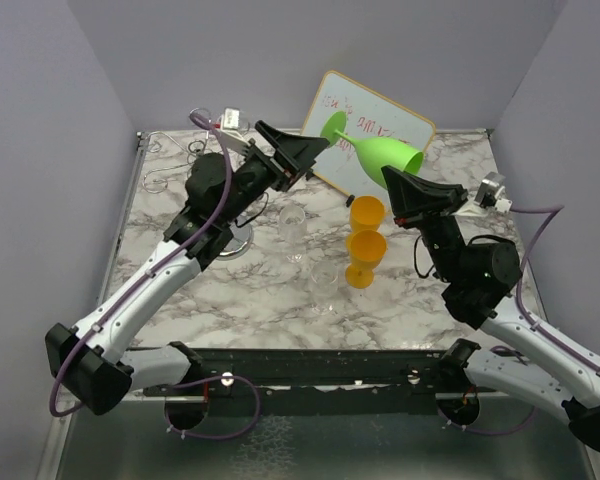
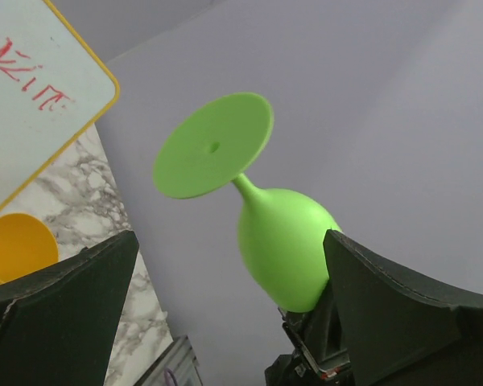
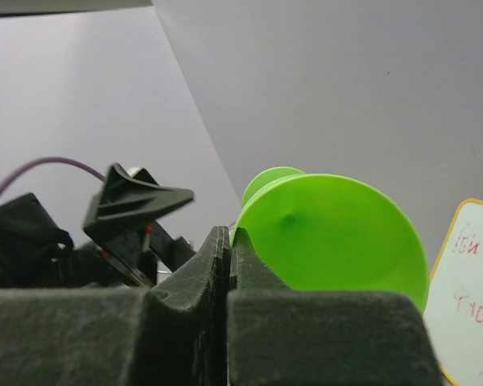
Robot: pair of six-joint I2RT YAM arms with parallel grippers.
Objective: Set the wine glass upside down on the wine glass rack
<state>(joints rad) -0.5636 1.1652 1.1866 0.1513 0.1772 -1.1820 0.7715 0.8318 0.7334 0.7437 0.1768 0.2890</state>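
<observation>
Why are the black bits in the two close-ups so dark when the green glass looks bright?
Left wrist view: the green wine glass is sharp and evenly lit; the left gripper hugs the lens, near black. Right wrist view: the right gripper likewise, slightly soft. Top view: even light, faint shadows.

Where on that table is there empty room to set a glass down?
Bare marble runs along the near edge of the table, in front of the orange cups. The middle is crowded with those cups and clear glasses; the rack stands behind the left arm.
</observation>
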